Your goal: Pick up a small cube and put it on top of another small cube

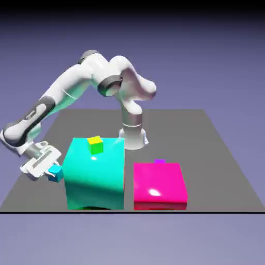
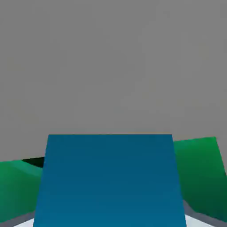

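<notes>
Cyan cube pinched beside the turquoise block

White arm [image 1: 77, 85] bent over from the base [image 1: 133, 135] near the middle of the grey table [image 1: 222, 171], elbow high, forearm sloping down toward the exterior view's left. Wrist low, just beside the left face of the big turquoise block [image 1: 96, 173]. Gripper [image 1: 52, 172] tilted, turned more sideways than straight down, fingers toward the block.

Small cyan-blue cube [image 1: 56, 173] at the tip of the gripper, pinched between the fingers, touching or almost touching the left side of the turquoise block; impossible to tell which. Seems lifted a little above the table, though not sure from this angle.

In the hand view, same cube [image 2: 110, 181] large and dark blue in the lower middle, hiding both finger tips. Green surface [image 2: 201, 173] visible on both sides behind the cube, grey table [image 2: 113, 62] filling the upper half.

Tiny yellow-green cube [image 1: 95, 145] resting on top of the turquoise block, near its far edge, well above the gripper. Magenta block [image 1: 159, 185] lower and flatter, standing to the exterior view's right of the turquoise one, a narrow gap between them. Tiny purple cube [image 1: 160, 161] just behind the magenta block's far edge, only partly seen
</notes>
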`<state>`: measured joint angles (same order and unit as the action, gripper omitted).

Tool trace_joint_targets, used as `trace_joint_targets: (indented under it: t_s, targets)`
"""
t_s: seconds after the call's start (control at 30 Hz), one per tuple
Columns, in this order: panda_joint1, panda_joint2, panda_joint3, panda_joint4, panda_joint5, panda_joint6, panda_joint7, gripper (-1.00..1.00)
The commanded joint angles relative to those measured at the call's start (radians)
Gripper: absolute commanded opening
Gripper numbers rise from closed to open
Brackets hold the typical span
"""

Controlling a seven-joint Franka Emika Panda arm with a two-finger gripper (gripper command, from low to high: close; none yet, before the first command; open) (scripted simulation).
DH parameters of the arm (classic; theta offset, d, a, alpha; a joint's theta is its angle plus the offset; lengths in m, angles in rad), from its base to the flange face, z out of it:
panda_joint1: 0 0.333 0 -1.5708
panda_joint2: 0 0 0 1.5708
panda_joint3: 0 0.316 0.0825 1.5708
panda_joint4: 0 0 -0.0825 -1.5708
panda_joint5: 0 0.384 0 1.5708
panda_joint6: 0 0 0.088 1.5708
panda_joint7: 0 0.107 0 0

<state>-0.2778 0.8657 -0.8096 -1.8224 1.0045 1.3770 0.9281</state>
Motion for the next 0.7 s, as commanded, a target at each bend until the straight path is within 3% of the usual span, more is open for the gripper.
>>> trace_joint_targets:
  t_s: [0.0,0.4,0.57,0.6,0.67]
  targets:
    - [0.003,-0.008,-0.006,-0.007,-0.045,-0.005,-0.036,-1.0]
    - [0.032,-0.09,-0.074,-0.081,-0.499,-0.051,-0.405,-1.0]
    - [0.08,-0.076,-0.045,-0.229,-0.448,0.085,-0.432,-1.0]
    - [0.08,-0.076,-0.045,-0.229,-0.448,0.085,-0.432,1.0]
    - [0.068,-0.08,-0.052,-0.192,-0.461,0.051,-0.425,1.0]
